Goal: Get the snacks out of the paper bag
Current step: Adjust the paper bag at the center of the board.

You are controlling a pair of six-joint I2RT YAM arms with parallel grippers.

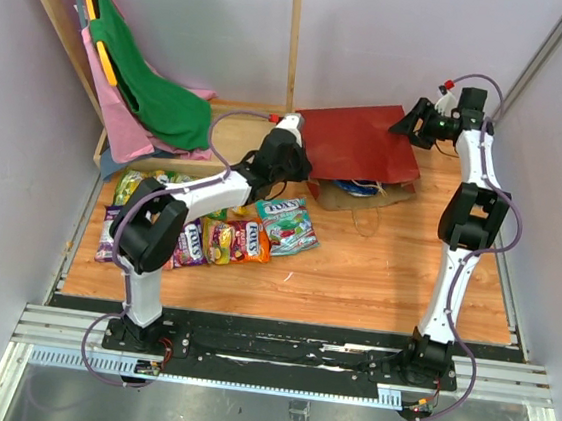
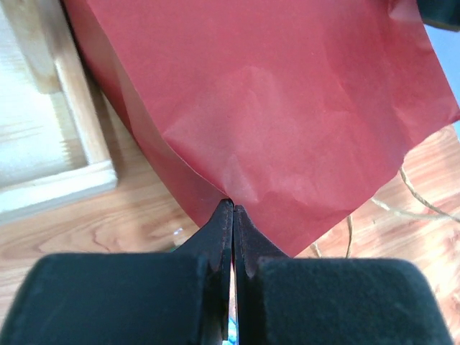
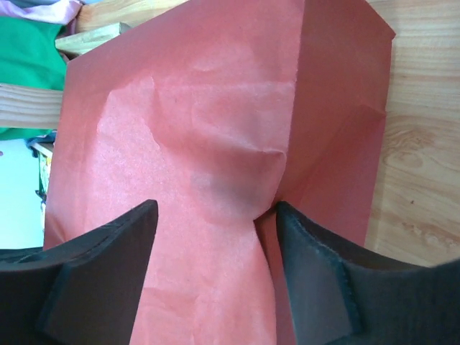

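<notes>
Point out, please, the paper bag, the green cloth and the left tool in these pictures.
paper bag [image 1: 363, 144], top view, middle of its dark red side.
green cloth [image 1: 159, 99], top view, its draped middle.
left tool [image 2: 231, 207], left wrist view, between its closed fingertips.

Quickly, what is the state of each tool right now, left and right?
Left tool: closed, pinching a fold of the paper bag.
Right tool: open, with a ridge of the same bag between its sides.
</notes>
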